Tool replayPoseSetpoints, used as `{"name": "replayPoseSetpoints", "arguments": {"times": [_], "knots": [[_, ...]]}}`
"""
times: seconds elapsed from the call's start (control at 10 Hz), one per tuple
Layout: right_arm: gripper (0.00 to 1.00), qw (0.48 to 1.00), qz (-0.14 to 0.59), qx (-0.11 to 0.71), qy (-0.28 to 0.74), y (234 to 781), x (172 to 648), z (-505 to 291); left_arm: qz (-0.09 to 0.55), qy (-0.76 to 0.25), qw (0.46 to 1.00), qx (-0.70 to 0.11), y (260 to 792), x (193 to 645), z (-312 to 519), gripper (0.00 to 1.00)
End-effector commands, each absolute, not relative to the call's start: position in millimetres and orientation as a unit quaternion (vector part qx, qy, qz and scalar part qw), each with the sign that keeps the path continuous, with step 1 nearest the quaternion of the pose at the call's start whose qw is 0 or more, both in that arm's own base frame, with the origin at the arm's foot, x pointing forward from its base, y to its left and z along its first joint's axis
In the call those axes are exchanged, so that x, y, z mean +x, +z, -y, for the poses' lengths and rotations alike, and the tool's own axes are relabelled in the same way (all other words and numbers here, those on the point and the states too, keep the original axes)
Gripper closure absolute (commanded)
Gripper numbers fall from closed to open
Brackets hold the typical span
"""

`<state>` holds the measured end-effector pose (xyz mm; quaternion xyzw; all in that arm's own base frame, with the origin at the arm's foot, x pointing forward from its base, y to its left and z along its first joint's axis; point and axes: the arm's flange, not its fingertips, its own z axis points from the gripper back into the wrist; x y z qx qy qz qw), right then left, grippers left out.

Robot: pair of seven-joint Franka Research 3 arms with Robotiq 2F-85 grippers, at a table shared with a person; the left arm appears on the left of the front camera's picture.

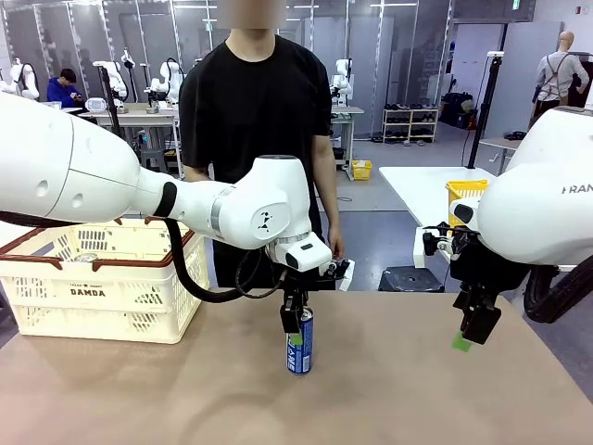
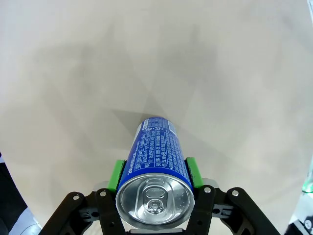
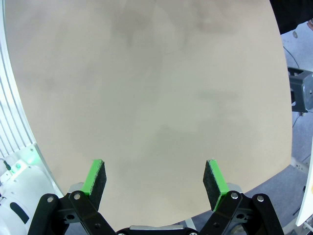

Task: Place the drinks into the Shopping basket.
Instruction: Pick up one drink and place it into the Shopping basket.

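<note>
A blue and white drink can [image 1: 300, 343] stands upright on the tan table near its middle. My left gripper [image 1: 295, 318] comes down on its top and is shut on it. In the left wrist view the can [image 2: 155, 161] sits between the two green pads [image 2: 115, 174], its silver top facing the camera. The cream Shopping basket [image 1: 102, 289] with brown rim and "DAMDA" print rests at the table's left, with a silver can top showing inside. My right gripper [image 1: 474, 326] hangs open over the table's right edge; the right wrist view has its fingers [image 3: 96, 177] wide apart above bare table.
A person in a black shirt [image 1: 255, 102] stands at the far side, one hand [image 1: 334, 246] low by the table edge. A yellow basket [image 1: 466, 195] sits on another table behind at the right. Bare tabletop [image 1: 389, 389] lies around the can.
</note>
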<state>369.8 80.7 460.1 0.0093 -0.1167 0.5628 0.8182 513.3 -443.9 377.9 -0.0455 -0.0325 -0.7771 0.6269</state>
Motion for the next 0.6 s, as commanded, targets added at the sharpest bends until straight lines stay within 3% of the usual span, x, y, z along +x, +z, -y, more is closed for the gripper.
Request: {"name": "replayPoseSetpoints", "arguments": {"times": [0.0, 0.5], "knots": [[0.0, 0.819, 0.114, 0.006, 0.562, 461, 370, -81, 0.038, -0.784, 0.617, -0.056, 387, 509, 440, 0.96], [0.0, 0.819, 0.114, 0.006, 0.562, 461, 370, -81, 0.045, -0.807, 0.586, -0.059, 449, 501, 439, 0.96]]}}
